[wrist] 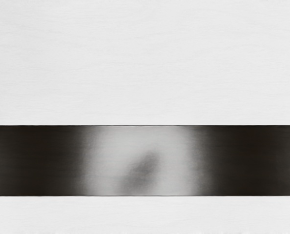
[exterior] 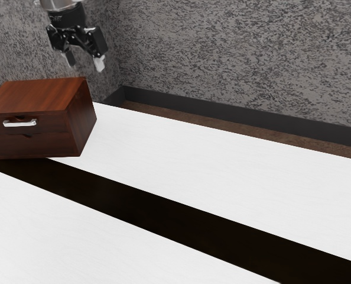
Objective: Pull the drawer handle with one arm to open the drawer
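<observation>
1. The drawer handle [exterior: 19, 123] is a small pale bar on the front of the drawer [exterior: 48, 122]. It looks stiff and probably smooth, so I think the fingers could slip off if they close only on its edge. The best hold is across the middle of the bar, one finger above and one below.
2. The drawer front seems flush with the wooden cabinet [exterior: 42, 93], so I judge it shut. The cabinet looks solid, but it may slide on the table if the pull is sudden. A slow, straight pull is safer.
3. The cabinet stands at the exterior view's left, on the white table [exterior: 223, 171], beside a dark stripe [exterior: 163, 219].
4. The gripper [exterior: 85, 59] hangs above the cabinet's back corner, well apart from the handle, near the grey wall [exterior: 234, 53]. Its two fingers are spread wide and hold nothing.
</observation>
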`<state>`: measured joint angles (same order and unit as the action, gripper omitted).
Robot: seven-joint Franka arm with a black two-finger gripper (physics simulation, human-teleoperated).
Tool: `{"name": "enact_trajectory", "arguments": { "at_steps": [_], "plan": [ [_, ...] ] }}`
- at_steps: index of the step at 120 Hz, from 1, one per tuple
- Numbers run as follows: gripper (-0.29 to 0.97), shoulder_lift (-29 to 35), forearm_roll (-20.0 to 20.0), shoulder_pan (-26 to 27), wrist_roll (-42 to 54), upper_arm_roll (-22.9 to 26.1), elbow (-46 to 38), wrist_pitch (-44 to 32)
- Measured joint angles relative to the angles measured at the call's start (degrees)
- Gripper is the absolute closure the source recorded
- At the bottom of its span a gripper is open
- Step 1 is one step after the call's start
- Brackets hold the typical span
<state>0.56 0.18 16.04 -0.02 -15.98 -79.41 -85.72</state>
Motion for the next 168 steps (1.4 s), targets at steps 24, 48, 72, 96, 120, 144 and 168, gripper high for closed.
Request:
{"name": "enact_trajectory", "arguments": {
  "at_steps": [24, 48, 72, 96, 120, 144, 168],
  "plan": [
    [0.00, 0.0, -0.1, 0.2, 0.0, -1.3, 0.8, 2.3],
    [0.00, 0.1, -1.0, -2.3, 0.0, -1.4, 13.9, 7.0],
    [0.00, -0.2, -0.2, -5.8, -0.1, -1.6, 14.9, 9.7],
    [0.00, -1.9, 0.4, -8.2, -0.2, -3.5, 14.9, 10.4],
    [0.00, 0.0, -0.6, -7.7, -7.9, -5.6, 8.0, 6.2],
    [0.00, 6.6, -0.5, -7.4, -27.5, -5.4, -10.3, -3.7],
    [0.00, 9.1, 0.9, -8.3, -42.8, -8.6, -23.3, -15.6]
  ]
}}
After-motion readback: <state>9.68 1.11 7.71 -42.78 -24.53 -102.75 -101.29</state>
